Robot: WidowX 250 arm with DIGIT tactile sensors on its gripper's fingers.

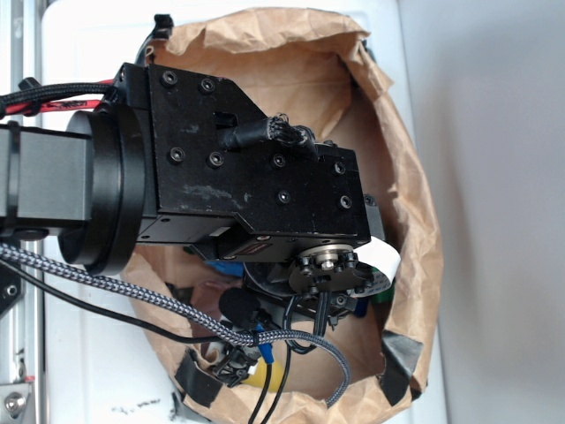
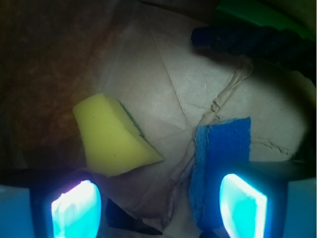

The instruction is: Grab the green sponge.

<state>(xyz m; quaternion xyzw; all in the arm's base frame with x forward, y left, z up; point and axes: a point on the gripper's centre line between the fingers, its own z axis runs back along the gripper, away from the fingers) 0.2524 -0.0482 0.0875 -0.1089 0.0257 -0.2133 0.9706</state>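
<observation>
Glowing claw [image 2: 161, 203] fingers [image 2: 77, 208] stood apart over my paper bag [image 1: 406, 221]; the green sponge [image 2: 257, 15] lay at one o'clock, the blue sponge [image 2: 220, 153] by the right finger.

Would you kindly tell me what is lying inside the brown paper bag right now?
On the bag's floor lie a yellow sponge, a blue sponge, a dark rope-like thing and a green thing at the top edge. The open gripper and arm hide the rest.
</observation>
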